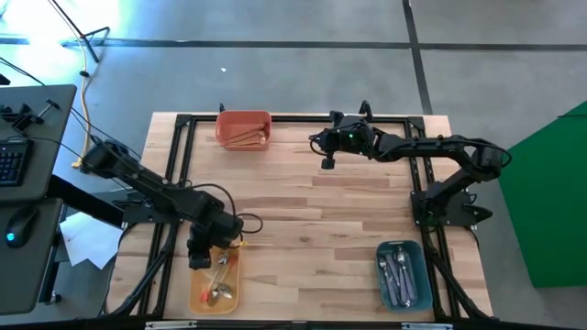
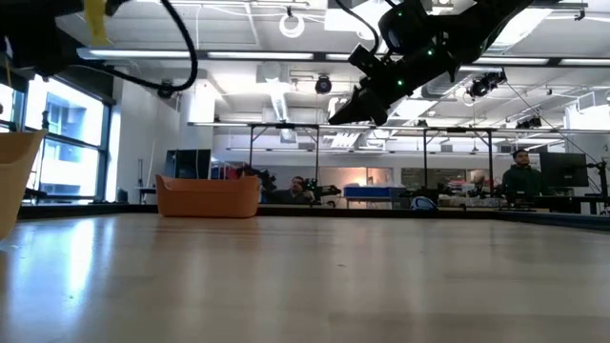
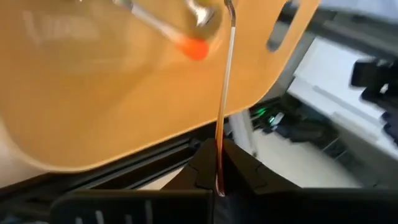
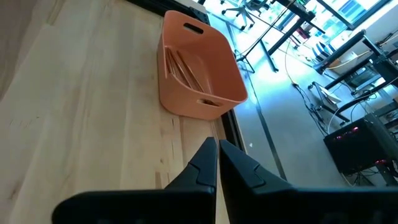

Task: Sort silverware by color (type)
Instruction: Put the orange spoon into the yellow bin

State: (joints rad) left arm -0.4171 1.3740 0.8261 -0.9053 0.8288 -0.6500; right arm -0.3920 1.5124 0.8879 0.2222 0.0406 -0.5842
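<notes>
A thin metal spoon with an orange-red handle [image 3: 222,118] hangs clamped in the left gripper [image 1: 199,258], over the yellow plastic bin [image 1: 197,298] at the overhead frame's lower left. This looks like the drop-off step; next, the fingers must part. The right gripper [image 1: 327,163], fingers together and empty, hovers upper centre.

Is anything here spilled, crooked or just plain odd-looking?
Nothing is spilled: the loose items all lie inside the red bin, yellow bin and teal bin. The one unusual sight is a thin spoon pinched by its handle in the left gripper over the yellow bin. The right gripper is shut on nothing.
</notes>
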